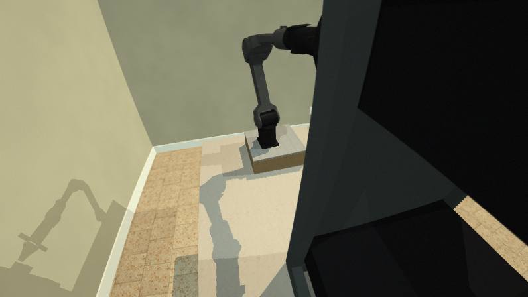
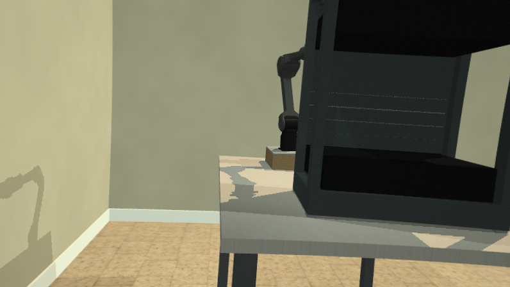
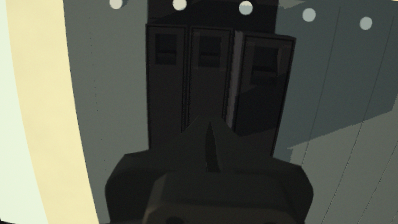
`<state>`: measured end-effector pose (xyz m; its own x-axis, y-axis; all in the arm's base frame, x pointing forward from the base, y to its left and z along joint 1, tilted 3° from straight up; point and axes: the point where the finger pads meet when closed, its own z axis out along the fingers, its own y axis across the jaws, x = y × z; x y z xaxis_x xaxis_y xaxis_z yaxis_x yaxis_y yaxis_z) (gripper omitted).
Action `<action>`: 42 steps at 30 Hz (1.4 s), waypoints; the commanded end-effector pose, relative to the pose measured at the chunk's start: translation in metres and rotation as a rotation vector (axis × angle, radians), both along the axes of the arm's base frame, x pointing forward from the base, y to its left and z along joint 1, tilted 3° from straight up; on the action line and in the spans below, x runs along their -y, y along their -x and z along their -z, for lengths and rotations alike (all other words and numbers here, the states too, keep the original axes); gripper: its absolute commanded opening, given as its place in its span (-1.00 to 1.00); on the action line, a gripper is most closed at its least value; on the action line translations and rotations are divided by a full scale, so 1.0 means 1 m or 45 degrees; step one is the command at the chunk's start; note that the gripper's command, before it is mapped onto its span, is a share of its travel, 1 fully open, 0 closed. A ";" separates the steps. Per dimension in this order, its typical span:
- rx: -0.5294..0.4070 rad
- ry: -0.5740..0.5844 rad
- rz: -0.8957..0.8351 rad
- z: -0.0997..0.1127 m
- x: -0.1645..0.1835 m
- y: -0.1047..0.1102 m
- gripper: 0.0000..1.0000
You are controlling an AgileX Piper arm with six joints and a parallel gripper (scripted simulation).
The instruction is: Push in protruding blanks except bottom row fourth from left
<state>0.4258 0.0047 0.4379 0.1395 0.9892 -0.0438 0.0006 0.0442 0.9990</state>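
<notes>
While rack (image 1: 332, 110) hides tool (image 3: 210, 131), fingertips closed

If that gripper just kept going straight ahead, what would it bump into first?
Most likely the middle blank of the three ahead; the shut gripper points at it, near its seam with the right blank, which stands out. Depth is hard to judge.

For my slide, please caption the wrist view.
Closed end effector faces three dark drive blanks; the right one stands out.
</notes>
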 end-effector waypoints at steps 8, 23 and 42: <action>0.004 -0.001 0.000 0.001 -0.009 0.062 -1.00; 0.003 -0.001 0.000 0.001 -0.009 0.064 -1.00; 0.003 -0.001 0.000 0.001 -0.009 0.064 -1.00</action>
<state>0.3621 0.0140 0.4376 0.1397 0.9893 -0.0427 -0.0034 0.0436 0.9990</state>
